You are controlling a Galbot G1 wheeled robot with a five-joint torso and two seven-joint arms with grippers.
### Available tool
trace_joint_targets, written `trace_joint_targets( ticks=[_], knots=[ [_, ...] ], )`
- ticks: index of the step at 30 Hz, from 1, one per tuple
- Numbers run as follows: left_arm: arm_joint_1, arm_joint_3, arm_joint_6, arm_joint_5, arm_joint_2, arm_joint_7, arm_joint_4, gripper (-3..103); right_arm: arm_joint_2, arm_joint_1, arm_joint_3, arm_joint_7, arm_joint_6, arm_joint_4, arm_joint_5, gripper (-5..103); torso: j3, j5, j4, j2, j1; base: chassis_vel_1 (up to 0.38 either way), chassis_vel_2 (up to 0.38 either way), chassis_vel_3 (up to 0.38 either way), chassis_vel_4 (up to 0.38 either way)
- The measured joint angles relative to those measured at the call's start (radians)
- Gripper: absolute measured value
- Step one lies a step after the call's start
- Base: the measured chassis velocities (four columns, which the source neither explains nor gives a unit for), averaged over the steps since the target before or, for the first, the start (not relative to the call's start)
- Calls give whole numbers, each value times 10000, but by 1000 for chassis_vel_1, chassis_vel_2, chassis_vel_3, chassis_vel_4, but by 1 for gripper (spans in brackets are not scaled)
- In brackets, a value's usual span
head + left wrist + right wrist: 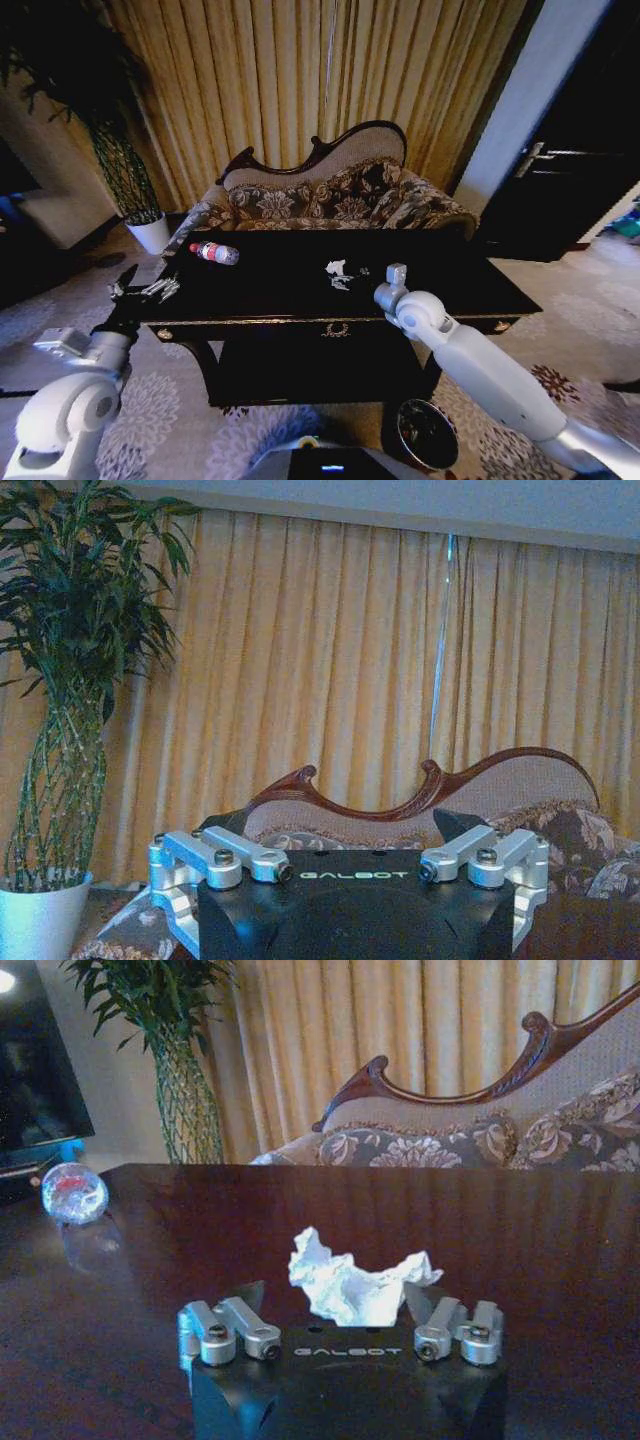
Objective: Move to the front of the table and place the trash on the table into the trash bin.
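White crumpled scrap (352, 1285) between right tool's (333, 1305) apparently open jaws.

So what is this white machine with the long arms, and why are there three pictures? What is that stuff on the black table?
It is a robot on wheels with two arms. One picture comes from a camera on its head, looking down at the dark table. The other two come from cameras on its wrists.

On the table lie a plastic bottle with a red cap and some crumpled white paper. That is the trash. The round trash bin stands on the floor near the robot.

The right gripper is over the table, open, with a paper scrap right in front of it. It holds nothing yet. The left gripper waits, open, at the table's left end. Behind the table is a flowery sofa.
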Motion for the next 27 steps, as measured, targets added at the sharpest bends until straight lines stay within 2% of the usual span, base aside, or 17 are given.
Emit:
trace_joint_targets(
  ticks=[2,3,4,6,10,11,13,15,16,18,19,23,27],
  knots=[
    [-13,-4,-16,-3,-1,9,27,100,-23,6,-1,1,37,0,-11,68,0,0,0,0,0,0,0,0,0],
    [-13,-4,-16,-3,-1,9,27,100,-23,6,-1,1,37,0,-11,68,0,0,0,0,0,0,0,0,0],
    [-21,-5,-25,-3,0,12,34,100,-52,6,-1,1,42,-1,-13,62,0,0,0,0,0,0,0,0,0],
    [-31,-4,-30,-6,1,16,40,100,-75,6,6,3,50,0,-15,62,0,0,0,0,0,0,0,0,0],
    [-56,4,-44,-10,2,27,57,100,-101,-49,48,11,82,21,-28,41,0,0,-1,0,0,0,0,0,0],
    [-56,4,-44,-10,2,27,57,100,-101,-49,48,11,82,21,-28,41,0,0,-1,0,0,0,0,0,0],
    [-60,5,-56,-11,1,34,70,100,-104,-69,54,14,88,30,-32,30,0,0,0,0,0,0,0,0,0],
    [-59,4,-71,-12,1,40,79,100,-105,-71,55,14,89,30,-33,30,0,0,0,0,0,0,0,0,0],
    [-49,-1,-122,-13,1,50,101,100,-112,-80,55,15,97,39,-34,19,0,0,0,0,0,0,0,0,0],
    [-38,-9,-163,-13,1,63,118,100,-124,-86,55,15,102,54,-35,19,0,0,0,0,0,0,0,0,0],
    [-34,-26,-191,-15,2,83,132,100,-140,-88,55,15,106,68,-34,8,0,0,0,0,0,0,0,0,0],
    [-41,-38,-201,-22,4,97,136,100,-154,-87,72,15,127,90,-29,1,0,0,0,0,0,0,0,0,0],
    [-30,-38,-201,-26,2,127,134,100,-185,-180,195,16,284,174,-8,0,0,1,1,0,0,0,0,0,0]
  ],
)
